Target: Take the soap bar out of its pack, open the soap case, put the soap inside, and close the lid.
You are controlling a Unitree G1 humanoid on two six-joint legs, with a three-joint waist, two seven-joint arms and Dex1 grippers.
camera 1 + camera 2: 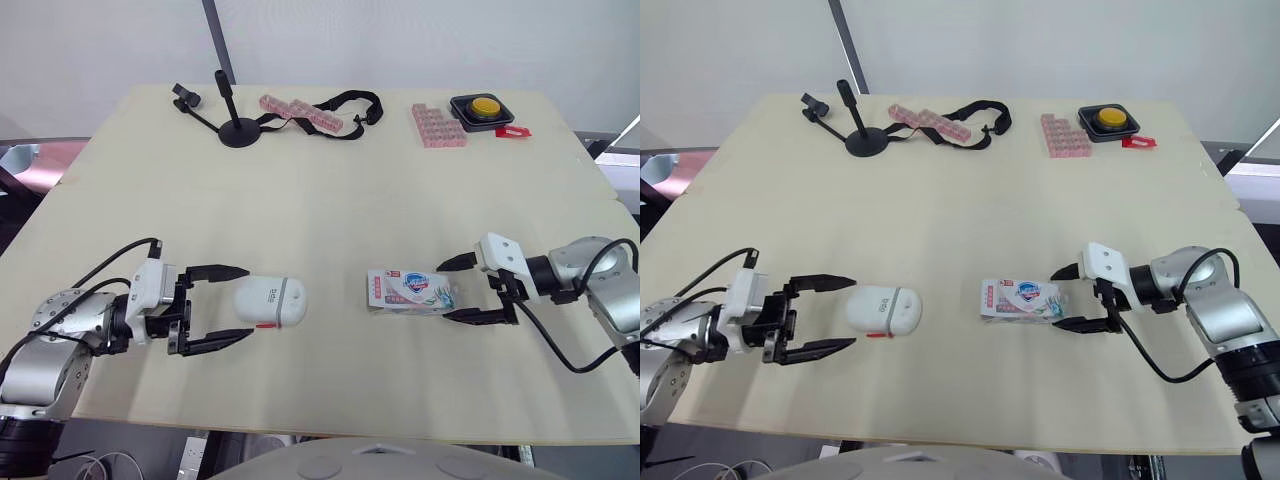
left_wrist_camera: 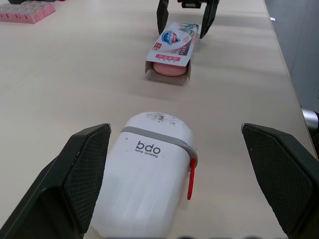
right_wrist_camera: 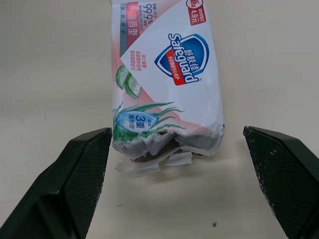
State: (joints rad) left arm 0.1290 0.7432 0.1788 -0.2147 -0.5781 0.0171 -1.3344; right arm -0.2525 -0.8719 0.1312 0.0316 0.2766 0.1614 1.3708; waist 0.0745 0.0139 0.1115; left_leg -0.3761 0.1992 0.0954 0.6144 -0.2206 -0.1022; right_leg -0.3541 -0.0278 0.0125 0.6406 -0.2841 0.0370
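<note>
Soap pack (image 1: 410,291) flat on table (image 1: 300,180), bar inside | soap case (image 1: 269,301) closed | left gripper (image 1: 247,303) wide at case | right gripper (image 1: 443,291) wide at pack end

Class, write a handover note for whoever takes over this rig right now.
Left pincer open at one end of the soap case, not gripping.
Right pincer open at one end of the soap pack, not gripping.
Both lie on the table; case shut, pink soap inside the pack.
Done: nothing. Left: pull soap out, open case, insert soap, close lid.
</note>
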